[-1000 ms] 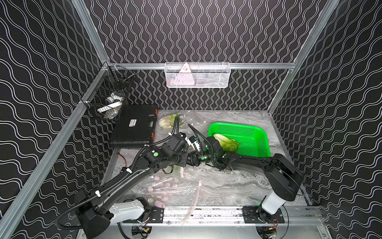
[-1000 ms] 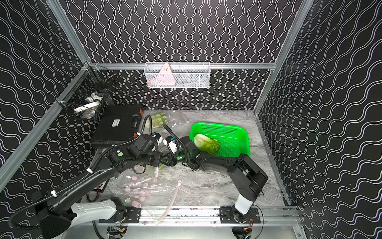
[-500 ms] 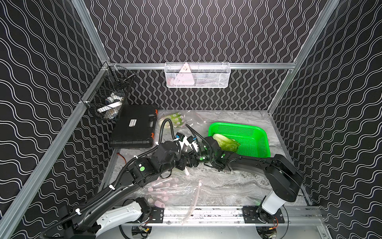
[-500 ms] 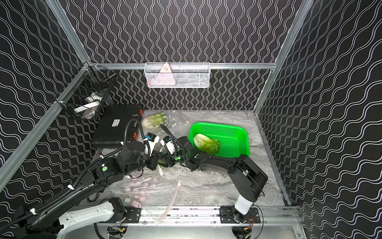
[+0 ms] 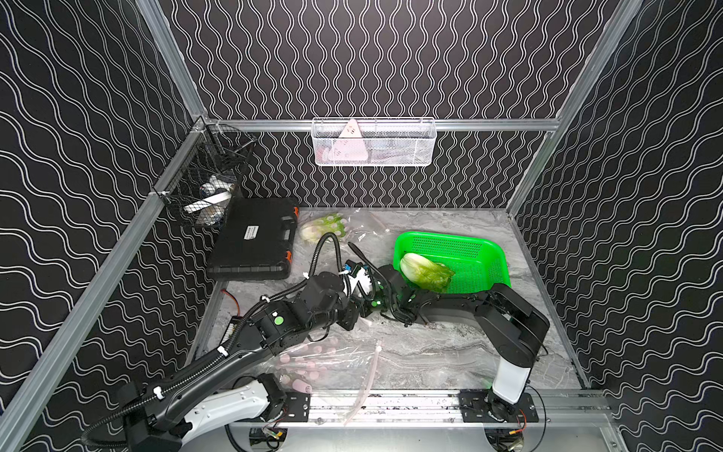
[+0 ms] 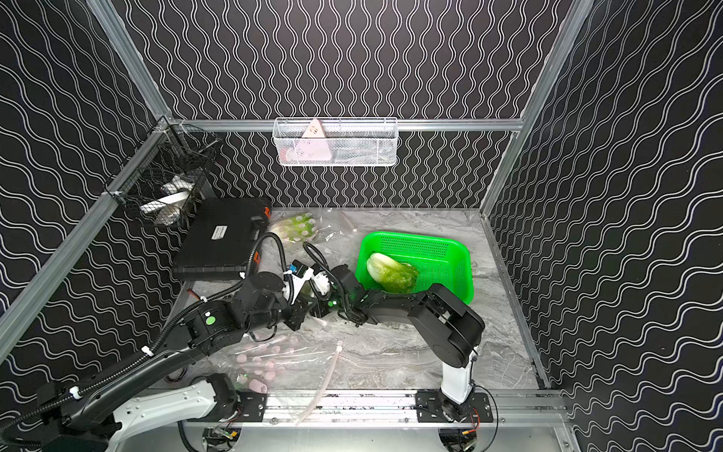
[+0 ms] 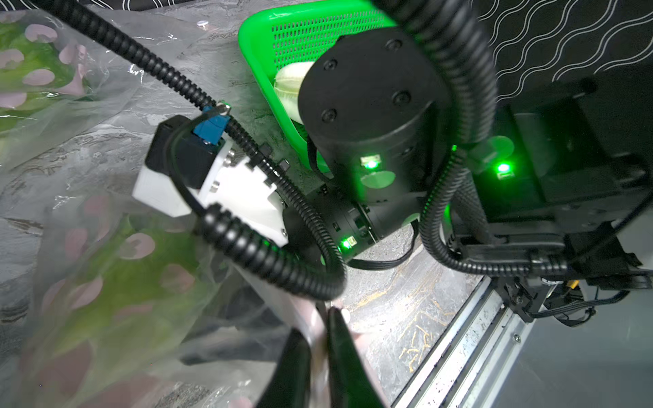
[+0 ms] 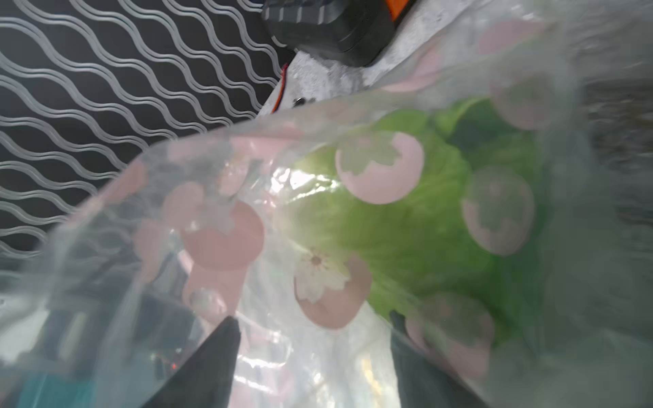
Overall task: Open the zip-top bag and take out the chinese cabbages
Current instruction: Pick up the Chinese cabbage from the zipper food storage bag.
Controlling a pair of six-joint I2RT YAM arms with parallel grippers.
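Black wavy-print walls on three sides, grey marble tabletop [image 5: 450, 352], aluminium rail along the front. Clutter is a black tool case [image 5: 254, 242] back-left, a wire basket [image 5: 203, 188] on the left rail and a white mesh basket [image 5: 373, 143] on the back wall. All of it sits away from the work.

Chinese cabbages:
- The basket cabbage [image 5: 424, 270] is out and lying in the green basket [image 5: 469, 254].
- The rear cabbage [image 5: 317, 231] is inside the rear bag [image 5: 352, 231], just beside the case.
- The bagged cabbage [image 8: 406, 219] is inside the zip-top bag [image 8: 247, 197], mid-table between the two wrists.

A flat front bag [image 5: 313, 360] by the rail looks empty.

Tools:
- Right gripper [image 8: 311, 318]: jaws wide apart, nothing clamped, spotted film draped across them. The bagged cabbage sits just past the tips.
- Left gripper [image 7: 316, 325]: jaws a crack apart with bag film running between them. It looks too loose to be a pinch, but that corner is blurred.

Handling, my read:
- The cabbage is light, its leaf end soft and easy to crush, its white base firmer. Take it across the base-to-middle section with a moderate squeeze.
- The film is thin, slick and floppy, so it will slide and bunch under a finger.
- Closing over the film would drag the bag along with the cabbage. Get the fingers through the mouth first while the other jaw pins the bag edge.
- Marble gives the bag little friction.
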